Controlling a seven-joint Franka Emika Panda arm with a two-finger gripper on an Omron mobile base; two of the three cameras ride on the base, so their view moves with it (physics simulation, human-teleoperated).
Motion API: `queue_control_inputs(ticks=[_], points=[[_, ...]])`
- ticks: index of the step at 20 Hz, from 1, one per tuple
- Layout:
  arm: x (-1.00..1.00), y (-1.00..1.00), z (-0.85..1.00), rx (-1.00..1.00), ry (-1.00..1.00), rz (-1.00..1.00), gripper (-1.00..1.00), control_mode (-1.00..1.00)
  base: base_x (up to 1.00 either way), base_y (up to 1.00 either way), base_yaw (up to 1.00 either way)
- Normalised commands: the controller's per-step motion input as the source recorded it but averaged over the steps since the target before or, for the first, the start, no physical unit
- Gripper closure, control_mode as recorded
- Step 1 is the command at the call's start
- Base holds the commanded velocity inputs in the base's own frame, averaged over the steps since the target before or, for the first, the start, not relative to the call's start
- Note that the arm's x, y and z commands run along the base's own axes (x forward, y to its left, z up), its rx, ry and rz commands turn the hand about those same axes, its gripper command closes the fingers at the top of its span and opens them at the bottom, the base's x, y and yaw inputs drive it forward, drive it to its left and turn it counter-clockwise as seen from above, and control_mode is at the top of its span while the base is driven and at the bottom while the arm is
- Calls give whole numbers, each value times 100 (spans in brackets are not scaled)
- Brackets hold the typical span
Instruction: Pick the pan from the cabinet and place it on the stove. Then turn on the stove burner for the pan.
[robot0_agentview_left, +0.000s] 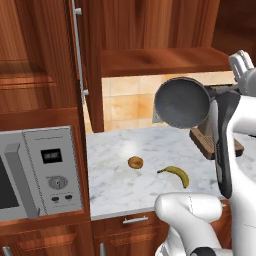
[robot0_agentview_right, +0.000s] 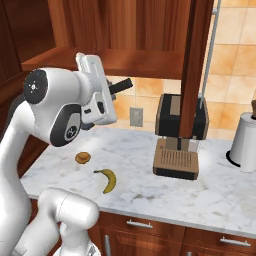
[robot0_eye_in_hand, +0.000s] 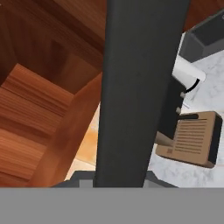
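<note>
Found gripper (robot0_agentview_left: 239, 84) pinched tight on the handle of the pan (robot0_agentview_left: 181, 102). In the hand view, saw the dark handle (robot0_eye_in_hand: 140, 87) running straight up between the jaws. Judged the grip firm and partway along the handle, with a good length of it free past the jaws.

Surroundings, noted by size:
- cabinet (robot0_agentview_left: 45, 60) to the left, with its underside shelf just above and behind the pan
- marble counter (robot0_agentview_left: 115, 185) below
- microwave (robot0_agentview_left: 40, 170) at the left end of the counter
- coffee machine (robot0_agentview_right: 180, 120) at the back of the counter, near the pan
- banana (robot0_agentview_left: 176, 174) and a small round pastry (robot0_agentview_left: 135, 162) lying loose on the marble, well below the pan

Placed the pan in the air, out of the cabinet and above the counter, touching nothing but the jaws.

Judged the step in hand as the carry toward the stove. Recommended:
- rolling the wrist slowly until the bowl sat level — a grip partway along the handle would let the pan swing
- keeping the rim clear of the cabinet shelf and the coffee machine
- lowering flat onto a ring mark, not edge-first

Orientation: recorded the pan tipped up nearly on edge, round face turned toward the left base camera. Could not tell inside from underside with certainty. Took the long axis along the handle — roughly level in the left base view, bowl to the left, handle running right into the gripper. Spotted the free tip of the handle poking past the hand in the right base view.
</note>
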Motion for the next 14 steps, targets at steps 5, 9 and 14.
queue_control_inputs(ticks=[5,9,14], points=[[-25,0,-4,1,0,-3,100,-100,0,0,0],[-47,0,-14,0,0,0,100,-100,0,0,0],[0,0,0,0,0,0,100,100,-56,0,0]])
